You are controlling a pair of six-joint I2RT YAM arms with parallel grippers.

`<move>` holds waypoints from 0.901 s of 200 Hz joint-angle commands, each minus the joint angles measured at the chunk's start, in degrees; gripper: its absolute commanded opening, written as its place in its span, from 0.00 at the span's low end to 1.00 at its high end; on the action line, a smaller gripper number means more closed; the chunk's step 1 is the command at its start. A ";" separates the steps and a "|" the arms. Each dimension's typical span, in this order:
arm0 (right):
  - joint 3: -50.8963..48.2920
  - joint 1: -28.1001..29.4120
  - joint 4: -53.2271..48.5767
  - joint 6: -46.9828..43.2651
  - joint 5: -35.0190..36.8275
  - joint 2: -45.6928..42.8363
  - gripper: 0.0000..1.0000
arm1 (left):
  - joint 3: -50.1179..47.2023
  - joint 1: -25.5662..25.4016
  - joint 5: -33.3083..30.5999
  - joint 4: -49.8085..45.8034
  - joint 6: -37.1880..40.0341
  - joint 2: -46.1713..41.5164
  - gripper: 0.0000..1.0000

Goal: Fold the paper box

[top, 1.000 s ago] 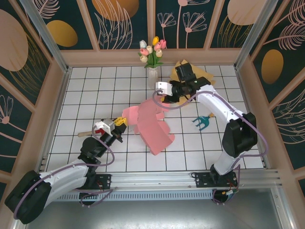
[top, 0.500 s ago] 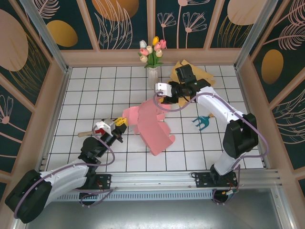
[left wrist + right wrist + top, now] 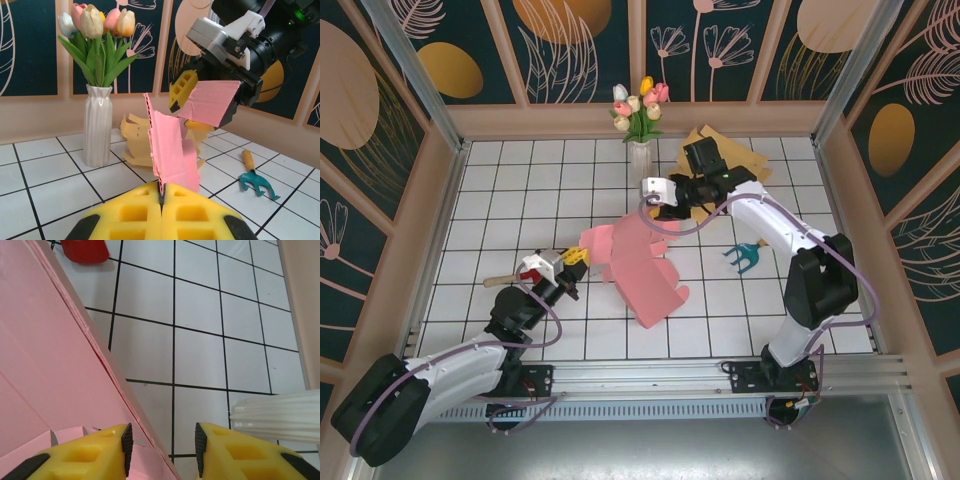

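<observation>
right gripper (image 3: 163, 440) has edged left, jaws half open round a flap of the paper box (image 3: 640, 265); left gripper (image 3: 161, 197) clamps its edge: fold starting.

Note: you have no legible text, label, brand, number or sign to record in these views. The paper box (image 3: 172, 145) shows you plain pink card, and the wall panels (image 3: 570, 40) carry drawn leaves and ovals, no lettering.
</observation>
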 commanded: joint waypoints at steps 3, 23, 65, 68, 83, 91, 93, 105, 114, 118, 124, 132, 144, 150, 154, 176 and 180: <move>2.00 0.39 -2.09 -1.09 -2.42 2.12 0.38 | 0.12 -0.40 0.92 2.99 0.64 -0.49 0.00; 1.78 0.34 -1.90 -1.14 -2.47 2.27 0.35 | 0.08 -0.36 0.59 2.99 0.64 -0.42 0.00; 2.27 0.09 -4.75 -1.67 -2.13 2.00 0.34 | 0.30 -0.40 0.15 2.82 0.59 -0.07 0.00; 2.31 0.02 -4.93 -1.68 -2.04 1.94 0.35 | 0.30 -0.40 0.14 2.86 0.56 -0.07 0.00; 2.14 -0.25 -5.62 -1.68 -1.48 1.51 0.34 | 0.30 -0.41 -0.03 2.73 0.47 -0.14 0.00; 1.90 -0.40 -5.77 -1.76 -1.39 1.15 0.28 | 0.29 -0.40 -0.20 2.66 0.47 -0.08 0.00; 1.86 -0.40 -5.81 -1.77 -1.39 1.01 0.28 | 0.34 -0.40 -0.21 2.64 0.44 -0.07 0.00; 1.62 -0.54 -6.04 -1.85 -1.32 0.43 0.21 | 0.38 -0.40 -0.50 2.60 0.50 0.15 0.00; 1.67 -0.49 -6.45 -1.83 -1.05 0.14 0.14 | 0.50 -0.40 -0.88 2.42 0.47 0.56 0.00; 1.72 -0.52 -6.64 -1.85 -0.81 0.01 0.11 | 0.59 -0.41 -1.19 2.30 0.44 0.71 0.00; 1.86 -0.50 -7.12 -1.81 -0.33 -0.22 0.06 | 0.86 -0.41 -1.78 2.05 0.47 0.98 0.00; 2.23 -0.53 -7.97 -2.03 0.48 -0.54 0.02 | 1.37 -0.40 -3.04 1.28 0.34 1.26 0.00; 3.19 -0.53 -10.00 -1.99 1.87 -0.73 0.00 | 2.09 -0.41 -5.97 -0.10 -0.14 1.57 0.00; 3.93 -0.60 -11.38 -1.82 2.64 -0.73 0.00 | 2.45 -0.38 -7.86 -0.90 -0.46 1.60 0.00; 4.39 -0.57 -12.21 -1.54 3.38 -0.72 0.00 | 2.71 -0.42 -9.06 -1.32 -0.70 1.48 0.04; 6.43 -0.60 -15.34 2.05 10.06 -0.85 0.00 | 4.73 -0.40 -17.11 -5.34 -4.17 0.96 0.30; 6.31 -0.63 -15.33 2.70 11.35 -1.17 0.00 | 5.11 -0.44 -17.84 -6.29 -4.72 0.78 0.33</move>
